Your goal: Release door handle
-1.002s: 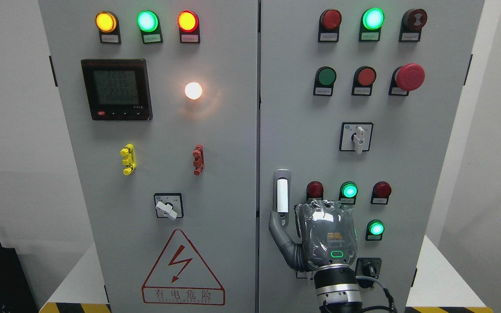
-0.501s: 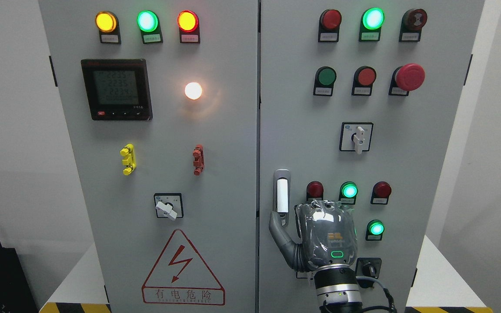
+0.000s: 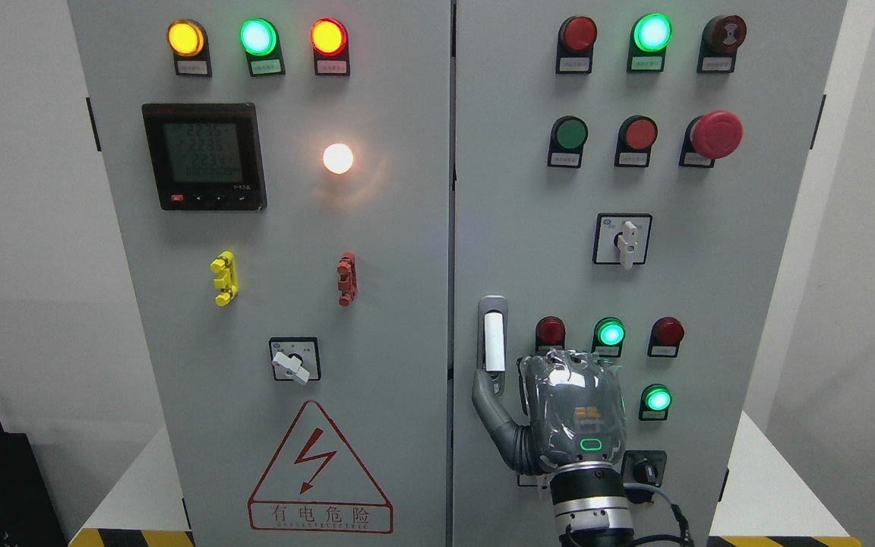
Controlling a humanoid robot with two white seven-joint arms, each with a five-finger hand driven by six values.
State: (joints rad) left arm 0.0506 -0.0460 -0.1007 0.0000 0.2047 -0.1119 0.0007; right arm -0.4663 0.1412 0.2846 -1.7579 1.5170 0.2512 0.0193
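The door handle (image 3: 492,339), a white bar in a grey upright housing, sits at the left edge of the cabinet's right door (image 3: 529,228). My right hand (image 3: 551,403) rises from the bottom edge just right of the middle, its grey back towards the camera. It is low and to the right of the handle. The hand's left side reaches up to the handle's lower end and seems to touch it. What lies in front of the palm is hidden. The left arm does not show.
The right door carries lit green lamps (image 3: 609,333), red buttons, a red mushroom stop button (image 3: 715,134) and a rotary switch (image 3: 623,239). The left door (image 3: 293,228) holds a meter (image 3: 203,156), a selector switch (image 3: 294,359) and a warning triangle (image 3: 319,471).
The right hand has shifted a few pixels to the right and down, away from the handle. The lower end of the handle's white bar has also moved slightly to the right.
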